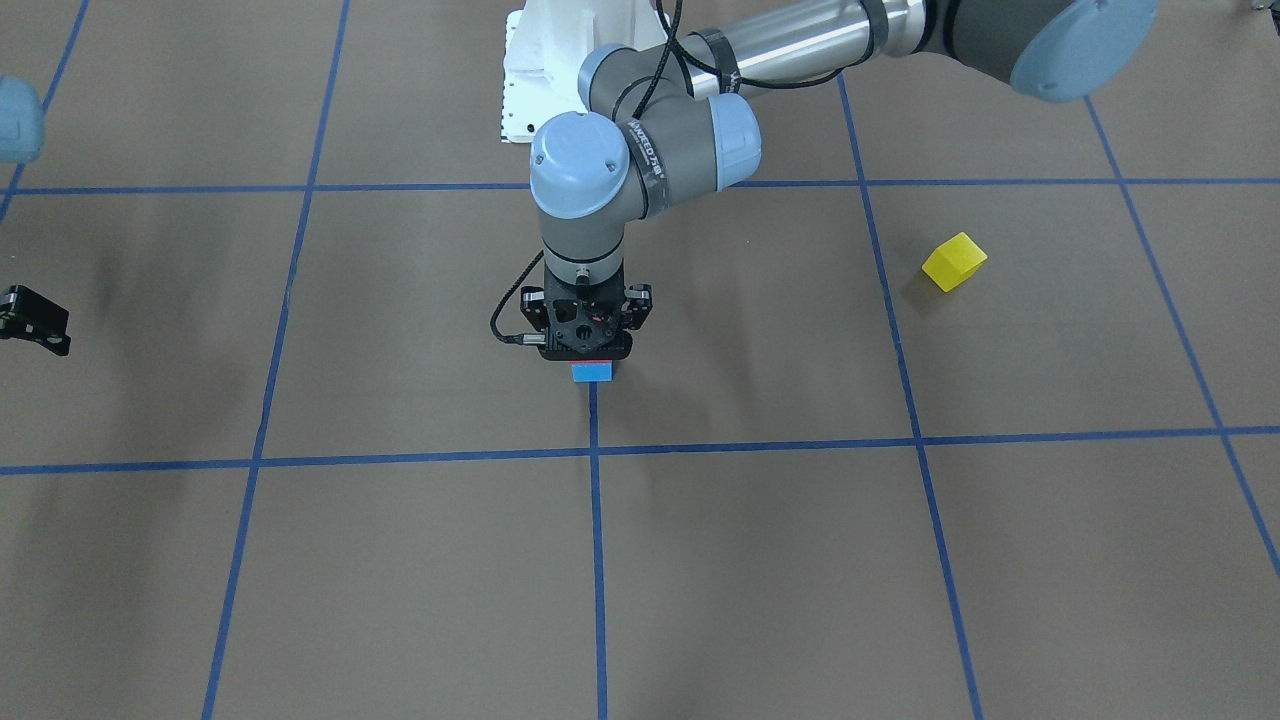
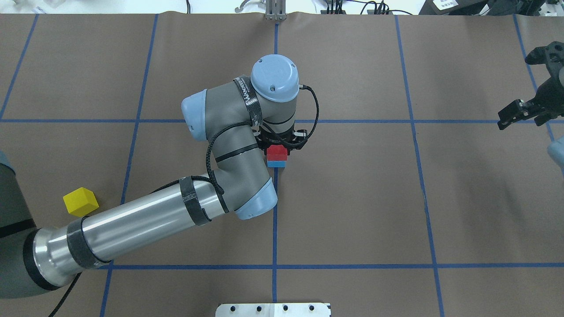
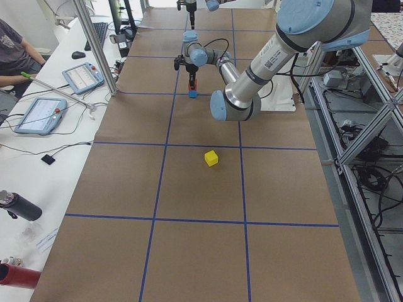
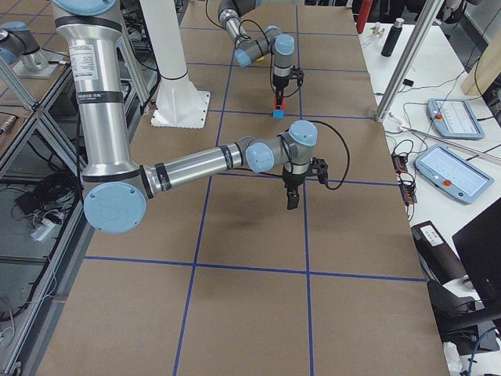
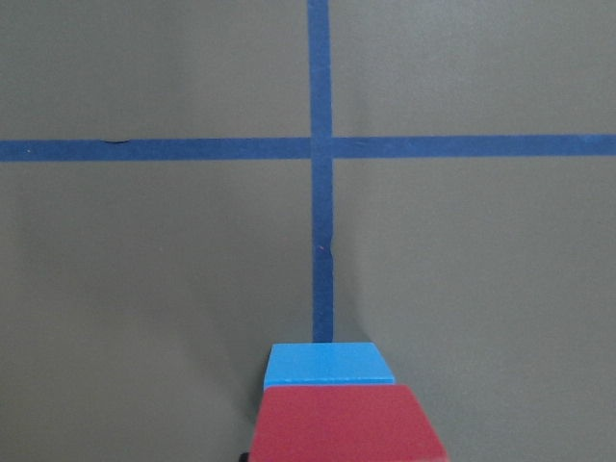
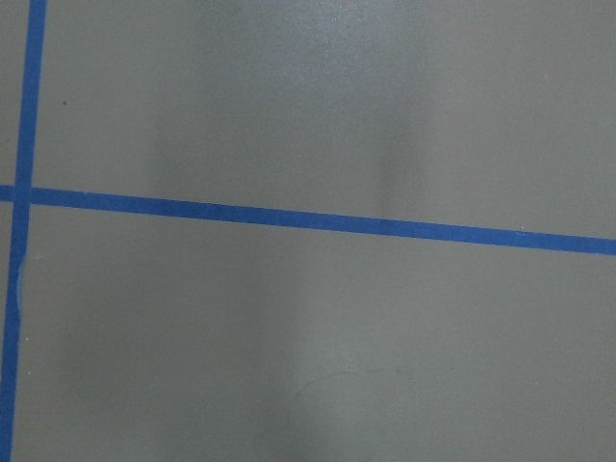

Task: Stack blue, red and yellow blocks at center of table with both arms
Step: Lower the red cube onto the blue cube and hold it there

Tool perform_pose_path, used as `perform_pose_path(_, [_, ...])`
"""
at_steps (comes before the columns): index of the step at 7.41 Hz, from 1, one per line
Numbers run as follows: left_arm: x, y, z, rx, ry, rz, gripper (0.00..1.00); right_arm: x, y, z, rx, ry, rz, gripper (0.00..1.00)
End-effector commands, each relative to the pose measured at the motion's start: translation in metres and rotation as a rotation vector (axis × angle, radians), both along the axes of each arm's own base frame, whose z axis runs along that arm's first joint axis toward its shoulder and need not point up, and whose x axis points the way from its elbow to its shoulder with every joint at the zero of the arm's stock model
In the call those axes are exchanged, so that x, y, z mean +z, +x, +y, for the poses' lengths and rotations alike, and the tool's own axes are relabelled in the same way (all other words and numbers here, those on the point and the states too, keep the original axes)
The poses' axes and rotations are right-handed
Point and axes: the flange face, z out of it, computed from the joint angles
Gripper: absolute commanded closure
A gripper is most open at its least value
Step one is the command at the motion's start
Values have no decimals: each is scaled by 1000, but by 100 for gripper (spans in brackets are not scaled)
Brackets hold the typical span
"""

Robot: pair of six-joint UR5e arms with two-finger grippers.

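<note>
Overhead exterior: we see L claw (image 2: 276, 147) clamped on red cube (image 2: 276, 154) atop blue cube (image 2: 276, 164), bench (image 2: 352, 198) centre; R claw (image 2: 528, 88) spread apart; yellow cube (image 2: 80, 201) well aside.

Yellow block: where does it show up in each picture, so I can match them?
Exterior front-facing: the yellow block sits upper right.
Overhead exterior: yellow block far left, below the middle.
Exterior left: yellow block near the centre.
Exterior right: not in it.
Left wrist-mounted: not in it.
Right wrist-mounted: not in it.
Shared landmark: the red block stacked on the blue block, seen in every view except right wrist-mounted.
</note>
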Motion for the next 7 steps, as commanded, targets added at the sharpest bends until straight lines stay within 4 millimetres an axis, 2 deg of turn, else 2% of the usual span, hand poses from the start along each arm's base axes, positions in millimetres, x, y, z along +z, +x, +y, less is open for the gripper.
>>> perform_pose_path(1, [0,0,0,0,0,0,100,0,0,0,0,1,1,0])
perform_pose_path(4, [0,0,0,0,0,0,98,0,0,0,0,0,0,0])
perform_pose_path(5, [1,0,0,0,0,0,71,0,0,0,0,0,0,0])
perform_pose_path(7, [1,0,0,-1,1,-1,42,0,0,0,0,0,0,0])
